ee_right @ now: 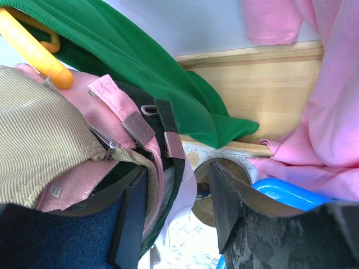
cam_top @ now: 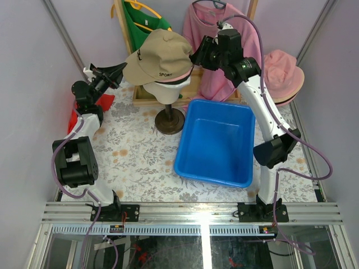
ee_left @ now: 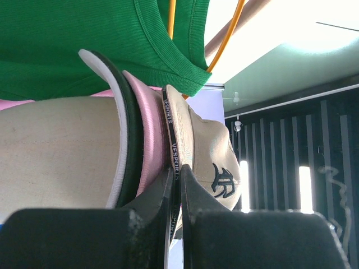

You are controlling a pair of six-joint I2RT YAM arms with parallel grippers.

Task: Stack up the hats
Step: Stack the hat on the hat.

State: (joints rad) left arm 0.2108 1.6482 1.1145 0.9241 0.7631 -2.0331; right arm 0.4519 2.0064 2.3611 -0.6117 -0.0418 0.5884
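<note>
A stack of hats sits on a mannequin head (cam_top: 168,92). The tan cap (cam_top: 160,53) lies on top, over a pink cap (ee_left: 147,129) and a black cap (ee_left: 128,126). My left gripper (ee_left: 178,174) is shut on the black-edged brim of the tan cap (ee_left: 210,151), at the stack's left side (cam_top: 116,74). My right gripper (cam_top: 199,56) stands open at the back of the stack. In the right wrist view, the rear bands of the pink cap (ee_right: 112,89) and black cap (ee_right: 168,120) lie beside its left finger (ee_right: 132,218). A pink bucket hat (cam_top: 283,73) rests at the far right.
A blue bin (cam_top: 185,165) stands right of the mannequin's round brown base (cam_top: 169,120). Behind hang a green shirt (cam_top: 140,25) and a pink shirt (cam_top: 213,33) on a wooden frame (cam_top: 151,101). Red cloth (cam_top: 76,120) lies at the left edge.
</note>
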